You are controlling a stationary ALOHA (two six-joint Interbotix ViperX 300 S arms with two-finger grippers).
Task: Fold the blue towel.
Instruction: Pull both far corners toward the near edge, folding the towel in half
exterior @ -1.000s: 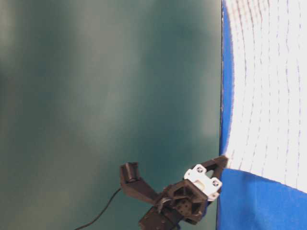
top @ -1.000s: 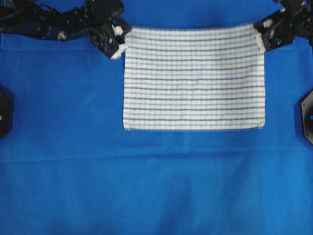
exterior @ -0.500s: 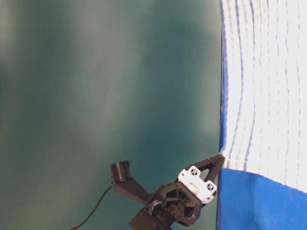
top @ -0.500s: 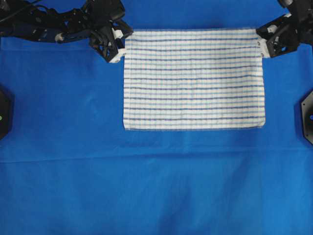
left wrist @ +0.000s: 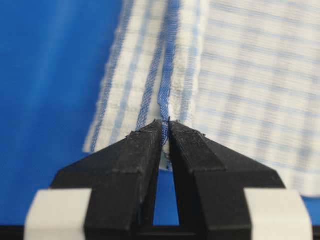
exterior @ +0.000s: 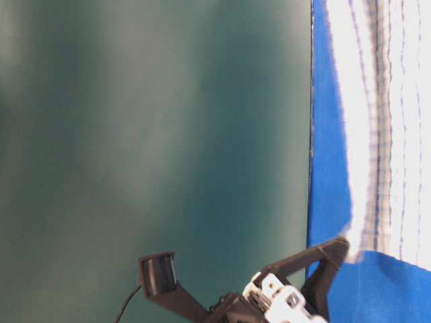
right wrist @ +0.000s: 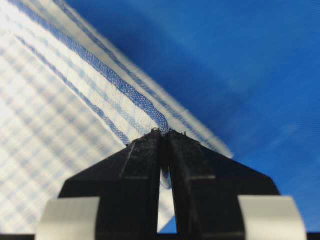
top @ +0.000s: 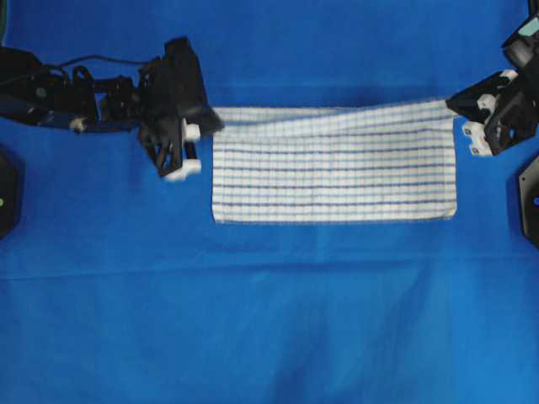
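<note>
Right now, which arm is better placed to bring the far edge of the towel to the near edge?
Neither alone: both. The left claw and the right claw each pinch a far corner of the blue-striped white towel, already lifted over it.

Plain solid-blue table covering (top: 269, 320) fills the overhead view, faint creases across it, even lighting. Table-level view: blurry dark teal-green backdrop (exterior: 148, 134) behind the table edge, possibly a wall or curtain.
</note>
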